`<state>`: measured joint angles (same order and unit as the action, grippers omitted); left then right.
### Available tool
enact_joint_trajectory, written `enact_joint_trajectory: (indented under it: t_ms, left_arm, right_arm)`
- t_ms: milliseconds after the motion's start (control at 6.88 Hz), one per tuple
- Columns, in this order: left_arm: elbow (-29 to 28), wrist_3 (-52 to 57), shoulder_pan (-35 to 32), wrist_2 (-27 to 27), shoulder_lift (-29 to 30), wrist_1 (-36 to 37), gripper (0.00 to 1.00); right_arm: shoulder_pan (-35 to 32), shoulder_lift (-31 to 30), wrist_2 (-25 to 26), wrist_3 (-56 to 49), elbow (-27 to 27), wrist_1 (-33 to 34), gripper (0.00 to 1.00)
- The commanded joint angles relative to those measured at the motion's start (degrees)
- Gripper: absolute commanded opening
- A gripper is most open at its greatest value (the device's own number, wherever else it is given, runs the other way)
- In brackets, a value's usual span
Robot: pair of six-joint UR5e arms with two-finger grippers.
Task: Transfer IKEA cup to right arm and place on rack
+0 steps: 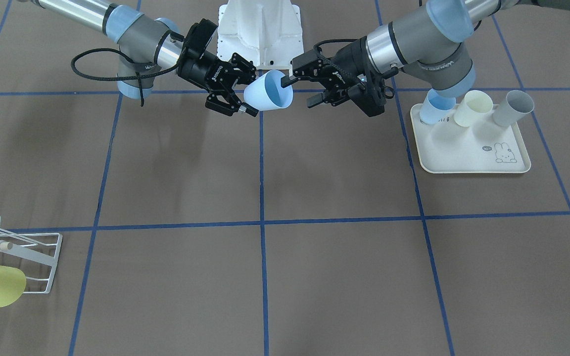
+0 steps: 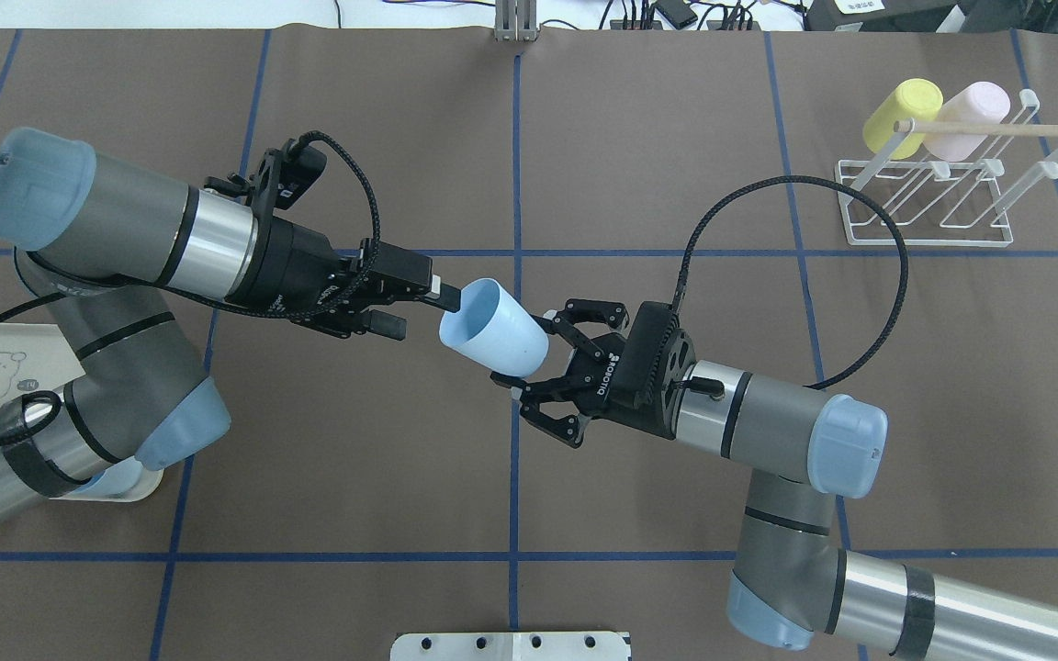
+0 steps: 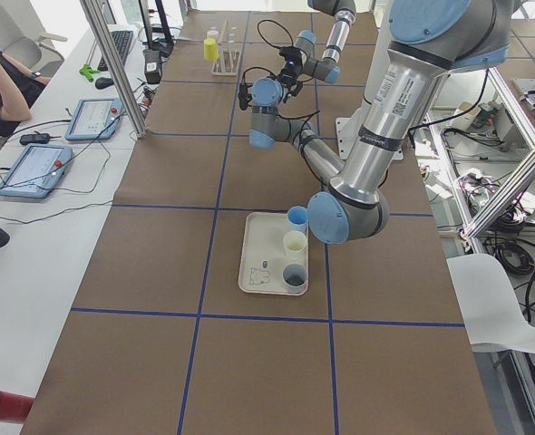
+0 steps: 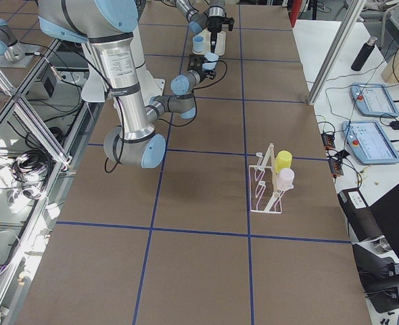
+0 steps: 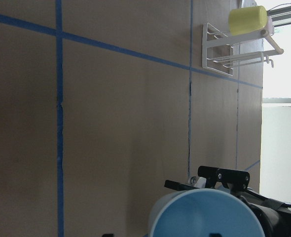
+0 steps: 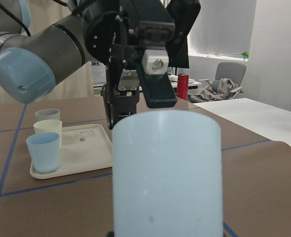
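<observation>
The light blue IKEA cup (image 2: 492,335) hangs on its side above the table's middle, between both grippers. My right gripper (image 2: 529,356) is shut on the cup's base end, one finger on each side. My left gripper (image 2: 421,312) stands open at the cup's mouth, one fingertip just inside the rim and the other clear outside it. The left wrist view shows the cup's open mouth (image 5: 204,215) with the right gripper behind it. The white wire rack (image 2: 924,197) with its wooden dowel stands at the far right.
A yellow cup (image 2: 901,115) and a pink cup (image 2: 974,115) hang on the rack. The cream rabbit-print tray (image 1: 468,148) holds a blue cup (image 1: 433,106), a cream cup (image 1: 473,106) and a grey cup (image 1: 512,106), under the left arm's elbow.
</observation>
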<state>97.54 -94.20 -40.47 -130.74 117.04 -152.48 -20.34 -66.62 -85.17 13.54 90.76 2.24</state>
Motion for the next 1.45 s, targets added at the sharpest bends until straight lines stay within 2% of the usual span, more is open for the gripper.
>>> enact_joint_trajectory:
  t_ms: [0,145,291,436,581,726,872,1017,1307]
  left_arm:
    - [0.1,0.8,-3.8,-0.1,-1.6,3.3,1.0]
    - [0.5,0.9,-5.1,-0.2,-2.0,6.6,1.0]
    - [0.5,2.5,-6.1,-0.1,-2.2,9.8,1.0]
    - [1.5,8.5,-7.5,0.0,-2.3,15.9,1.0]
    - [4.5,16.2,-8.9,0.5,-2.5,25.6,1.0]
    - [9.2,26.9,-11.6,0.6,-3.3,37.0,1.0]
    - [14.2,36.9,-14.5,0.7,-6.1,46.4,1.0]
    - [17.6,46.4,-18.7,0.7,-10.3,51.0,1.0]
    - [18.6,66.0,-27.5,0.6,-20.6,51.1,1.0]
  right_arm:
    - [-1.2,-2.3,0.4,-3.4,0.4,0.8,0.06]
    - [-2.9,-3.6,1.0,-4.0,0.6,2.8,0.0]
    - [-5.2,-4.1,0.9,-5.7,1.0,7.1,0.0]
    - [-6.8,-4.4,1.0,-9.0,1.0,10.7,0.0]
    - [-9.0,-4.4,0.8,-11.8,1.2,15.2,0.0]
    - [-10.5,-4.4,0.5,-16.3,3.2,21.9,0.0]
    - [-12.0,-4.4,0.6,-21.6,7.5,32.0,0.0]
    - [-13.2,-4.4,1.0,-27.4,13.2,43.8,0.0]
    - [-19.2,-4.3,1.1,-39.7,20.4,59.5,0.0]
